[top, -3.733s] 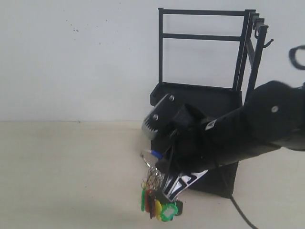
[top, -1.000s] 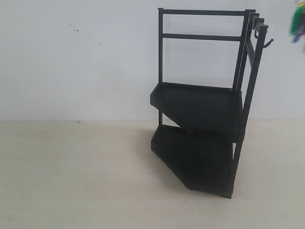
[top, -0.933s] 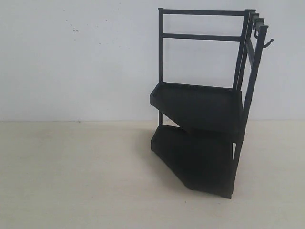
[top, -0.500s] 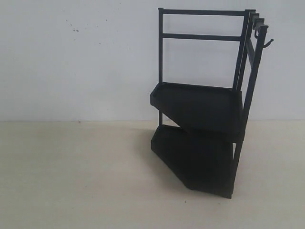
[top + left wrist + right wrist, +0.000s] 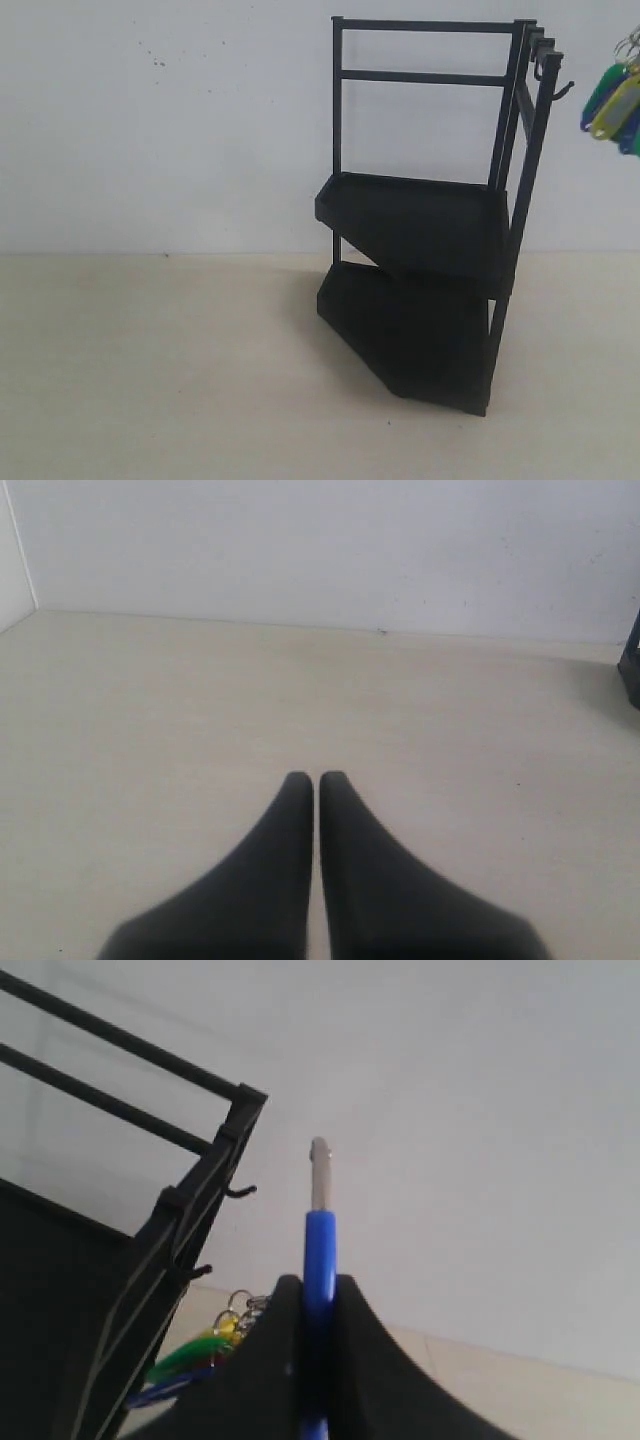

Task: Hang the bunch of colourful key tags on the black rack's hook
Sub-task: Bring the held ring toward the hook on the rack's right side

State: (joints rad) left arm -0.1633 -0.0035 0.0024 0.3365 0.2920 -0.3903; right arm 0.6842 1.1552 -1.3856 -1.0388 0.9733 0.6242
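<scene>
Near the hook of the black rack, the colourful key tag bunch dangles, probably light and swingy. Its blue loop, clamped in the right gripper, looks the best hold; the left gripper is closed, empty.

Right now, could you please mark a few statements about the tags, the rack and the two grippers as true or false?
1. The tags hang on the hook. False: they hang in the air beside it, apart from it.
2. The right gripper is shut on the blue loop. True.
3. The left gripper holds a tag. False: it is shut on nothing, above the table.
4. The rack stands upright on the table. True.
</scene>
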